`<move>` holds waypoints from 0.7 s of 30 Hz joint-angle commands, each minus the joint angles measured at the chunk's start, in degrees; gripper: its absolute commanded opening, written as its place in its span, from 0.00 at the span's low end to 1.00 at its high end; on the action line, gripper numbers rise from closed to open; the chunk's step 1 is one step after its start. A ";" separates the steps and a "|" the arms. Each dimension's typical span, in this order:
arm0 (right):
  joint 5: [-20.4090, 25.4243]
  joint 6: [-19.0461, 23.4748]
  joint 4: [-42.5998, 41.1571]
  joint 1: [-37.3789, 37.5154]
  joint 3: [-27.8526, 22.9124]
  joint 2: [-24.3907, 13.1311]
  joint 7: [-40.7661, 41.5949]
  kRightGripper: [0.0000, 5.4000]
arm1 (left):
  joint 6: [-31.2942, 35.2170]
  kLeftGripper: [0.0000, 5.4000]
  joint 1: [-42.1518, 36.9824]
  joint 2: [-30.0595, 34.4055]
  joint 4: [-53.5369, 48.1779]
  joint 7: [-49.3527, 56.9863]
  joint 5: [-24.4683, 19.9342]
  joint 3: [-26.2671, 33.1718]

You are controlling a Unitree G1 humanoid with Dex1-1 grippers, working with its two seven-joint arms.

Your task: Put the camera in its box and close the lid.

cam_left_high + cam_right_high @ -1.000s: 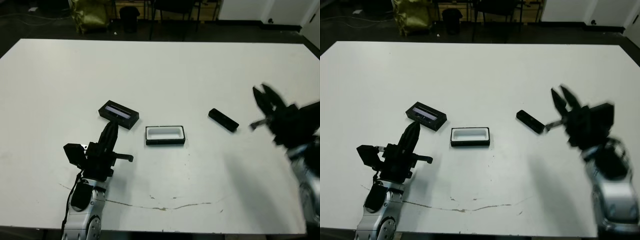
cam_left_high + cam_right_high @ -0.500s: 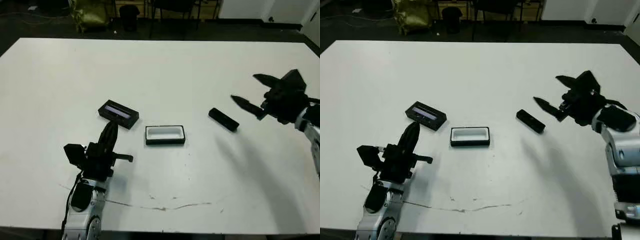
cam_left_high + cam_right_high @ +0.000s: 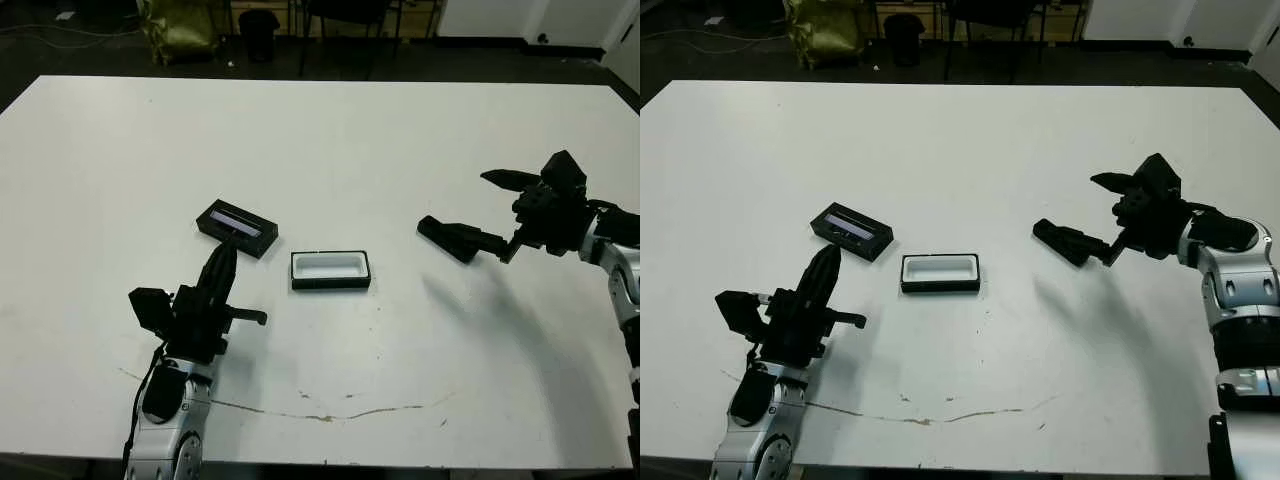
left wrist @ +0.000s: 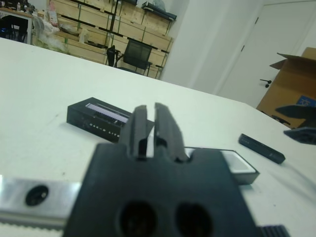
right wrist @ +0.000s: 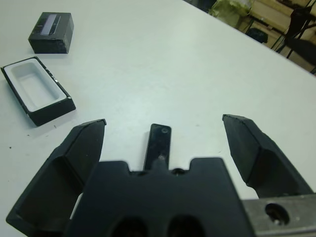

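Resting low at the near left of the table (image 3: 420,400), the left gripper (image 3: 222,257) has its two fingers pressed together with nothing between them, pointing away from the robot toward the lid (image 3: 237,228). Just past its fingertips the lid lies flat, pale strip facing up, near the tips but not touching as far as I can tell. Beside the lid toward the right sits the box (image 3: 331,270), open, white lining bare, nothing inside. Lid and box are close but apart.

Further right, the camera (image 3: 1060,241) lies on the table, angled, well apart from the box. The right gripper (image 5: 163,158) is at the camera's far-right end with fingers spread wide; the right wrist view shows the camera running lengthwise in the gap between them, neither finger (image 5: 81,148) touching it. Head views show one finger low by the camera's end, the other raised above.

Step in hand, as I judge it: reach for the camera, grasp not yet made. Next move calls for settling the fingers to either side of the slim bar and closing across its narrow width, then carrying it left to the box. Risk: a thin bar lying flat may slide or pivot if the pinch lands off-centre.
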 commanded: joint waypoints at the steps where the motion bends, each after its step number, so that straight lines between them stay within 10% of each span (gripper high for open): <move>1: 0.37 1.20 2.57 -0.91 -0.72 0.41 0.45 1.00 | -0.48 0.00 0.17 0.41 1.12 0.03 0.66 0.02; 21: -1.99 0.54 8.36 0.16 -0.18 2.76 -1.12 1.00 | -0.16 0.00 -0.39 0.70 1.37 -1.46 -0.71 0.08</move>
